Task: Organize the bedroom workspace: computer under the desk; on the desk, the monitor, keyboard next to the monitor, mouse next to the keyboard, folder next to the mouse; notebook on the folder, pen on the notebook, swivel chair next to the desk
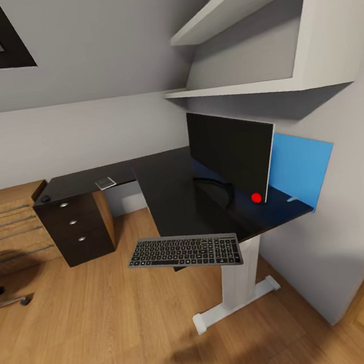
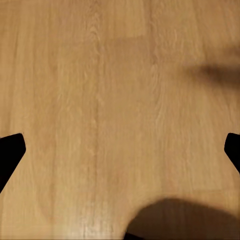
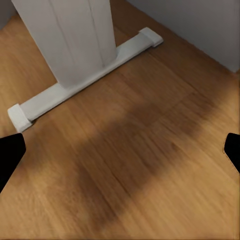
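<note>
From my head view, the flat black monitor (image 1: pixel 231 152) stands on the glossy black L-shaped desk (image 1: pixel 172 195), while the grey slim keyboard (image 1: pixel 184 251) overhangs its front edge, barely supported. I should nudge it inward beside the monitor, approaching low and level. My left wrist view shows pale wood floor (image 2: pixel 110 100), jaws apart. My right wrist view shows the desk's white leg (image 3: pixel 75 40), jaws apart.
</note>
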Motion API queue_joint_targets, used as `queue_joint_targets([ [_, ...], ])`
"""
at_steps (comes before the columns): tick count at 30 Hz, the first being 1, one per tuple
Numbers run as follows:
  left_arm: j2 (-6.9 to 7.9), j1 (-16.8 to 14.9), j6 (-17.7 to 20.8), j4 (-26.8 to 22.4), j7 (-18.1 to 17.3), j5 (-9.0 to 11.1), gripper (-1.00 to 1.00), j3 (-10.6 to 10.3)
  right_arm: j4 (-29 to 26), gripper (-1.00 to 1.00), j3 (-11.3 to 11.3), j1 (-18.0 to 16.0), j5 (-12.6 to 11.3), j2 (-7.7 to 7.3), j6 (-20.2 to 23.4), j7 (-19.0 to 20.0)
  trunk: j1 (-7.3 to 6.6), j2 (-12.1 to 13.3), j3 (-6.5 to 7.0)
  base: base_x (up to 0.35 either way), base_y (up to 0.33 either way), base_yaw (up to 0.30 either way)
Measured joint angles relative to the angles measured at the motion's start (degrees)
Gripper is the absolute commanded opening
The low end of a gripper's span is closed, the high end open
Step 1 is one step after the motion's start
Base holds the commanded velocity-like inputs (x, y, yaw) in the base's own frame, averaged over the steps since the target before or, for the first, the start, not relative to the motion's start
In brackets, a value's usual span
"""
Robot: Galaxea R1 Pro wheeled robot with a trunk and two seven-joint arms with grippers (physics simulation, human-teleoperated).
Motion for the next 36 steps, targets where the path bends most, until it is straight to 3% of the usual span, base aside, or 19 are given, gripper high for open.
queue_joint_targets([
  [5, 0.01, 0.0, 0.0, -0.01, -0.01, -0.01, 1.0, 0.0, 0.0, 1.0, -0.16, 0.03, -0.09, -0.38, 0.01, -0.04, 0.0, 0.0, -0.01, 0.015, -0.019, 0.018],
  [9, -0.96, 0.0, -1.15, -0.42, 0.15, -0.09, 1.0, 0.1, 0.21, 1.0, -0.1, 0.03, 0.4, 0.91, -0.01, -0.11, -0.01, 0.0, -0.01, 0.099, 0.0, 0.0],
  [12, -0.98, 0.0, -0.92, -0.43, 0.17, -0.09, 1.0, 0.13, 0.13, 1.0, -0.31, 0.01, 0.3, 0.88, 0.15, -0.05, -0.01, 0.0, -0.01, 0.115, -0.012, 0.0],
  [18, 0.07, 0.0, -2.51, -0.37, 0.12, 0.12, 1.0, 0.18, -0.05, 1.0, -0.49, -0.01, 0.22, 0.04, 0.25, 0.02, -0.02, 0.0, -0.01, 0.153, -0.077, 0.0],
  [36, 0.27, 0.0, -3.53, -0.33, 0.12, 0.14, 1.0, 0.16, -0.4, 1.0, -0.41, -0.01, 0.24, 0.14, 0.24, 0.03, 0.0, 0.0, -0.01, 0.084, -0.177, 0.005],
])
